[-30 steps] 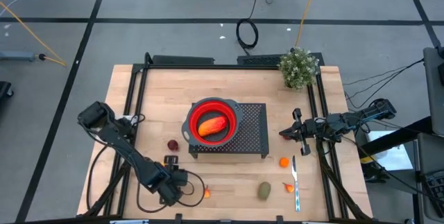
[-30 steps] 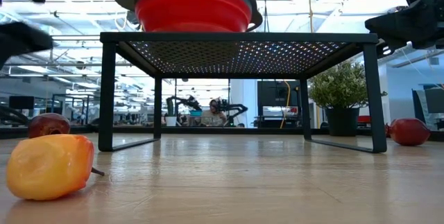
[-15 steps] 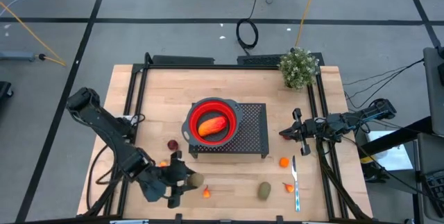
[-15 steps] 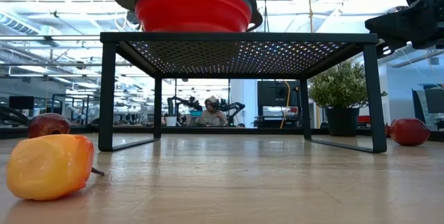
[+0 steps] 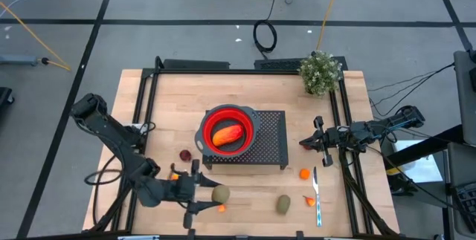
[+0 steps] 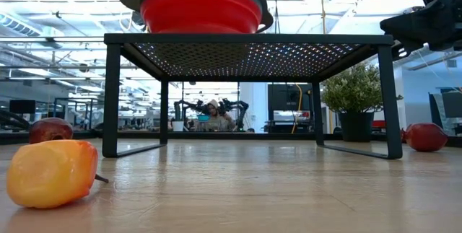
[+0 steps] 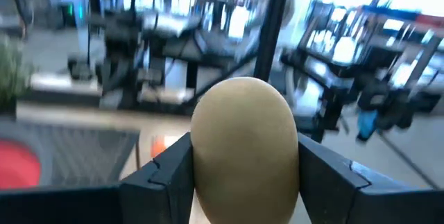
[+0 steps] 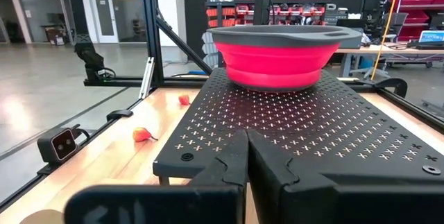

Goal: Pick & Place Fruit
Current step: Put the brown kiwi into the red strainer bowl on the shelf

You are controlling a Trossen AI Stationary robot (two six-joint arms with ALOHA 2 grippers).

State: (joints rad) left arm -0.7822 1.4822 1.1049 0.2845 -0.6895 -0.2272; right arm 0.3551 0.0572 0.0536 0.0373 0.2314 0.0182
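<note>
Lifted since the earlier frames: left gripper (image 5: 202, 193), lower left of the high view, now carries a brownish-green oval fruit (image 5: 219, 194) clear of the table, where before it crouched low over the boards near the front edge. Left wrist view confirms it: the oval (image 7: 244, 141) sits clamped between the two dark fingers (image 7: 161, 175). Just below it a tiny orange-red bit (image 5: 221, 209) lies on the wood; dark red round fruit (image 5: 185, 154) rests left of the black mesh stand (image 5: 271, 140). Centre of frame: red bowl (image 5: 227, 132) on the stand, long orange fruit (image 5: 227, 133) already inside. Judgement: pick done, carry to the bowl comes next, up and rightward. Further right, lower part of frame: second brownish-green oval (image 5: 283, 204), small orange piece (image 5: 304, 173), another orange-red bit (image 5: 309, 200), all still on the table beside a silver utensil (image 5: 316, 192). Right gripper (image 5: 321, 145) waits at the stand's right side, fingers together, empty. Potted plant (image 5: 320, 73) upper right.
</note>
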